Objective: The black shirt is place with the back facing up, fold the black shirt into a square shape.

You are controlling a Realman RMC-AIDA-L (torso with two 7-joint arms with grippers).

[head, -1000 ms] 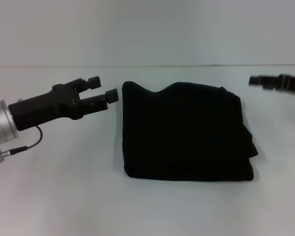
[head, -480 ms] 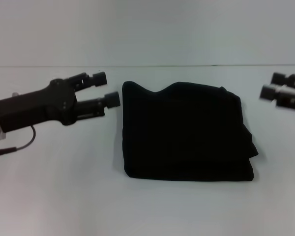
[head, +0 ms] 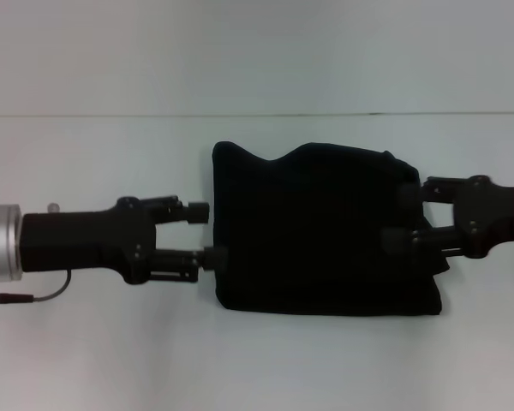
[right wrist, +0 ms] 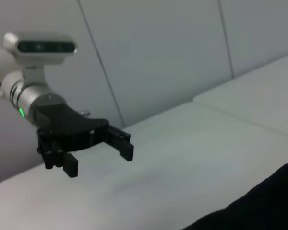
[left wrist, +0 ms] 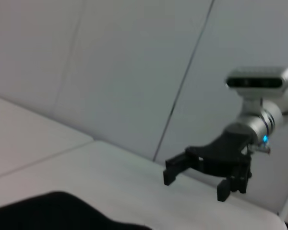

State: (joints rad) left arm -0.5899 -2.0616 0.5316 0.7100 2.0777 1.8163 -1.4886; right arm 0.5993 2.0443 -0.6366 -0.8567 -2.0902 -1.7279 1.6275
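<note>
From my console I see the black shirt [head: 321,229] lying folded into a rough square on the white table [head: 94,360], about at the middle of the work area and a little to the right. Its far edge is wavy, with a hump toward the far right corner, and a layered fold shows along its right and near edges.

The left gripper [head: 207,234] reaches in horizontally from the left, its two fingers spread apart, with the nearer fingertip well above the shirt's left edge and the farther one just beside it. The right gripper [head: 400,216] comes in from the right, fingers also parted, with the tips over the shirt's right edge, one toward the far side and one nearer.

In the left wrist view the right gripper [left wrist: 197,179] shows across the table with its fingers apart, above a dark edge of shirt [left wrist: 57,213]. In the right wrist view the left gripper [right wrist: 98,158] looks likewise spread.
</note>
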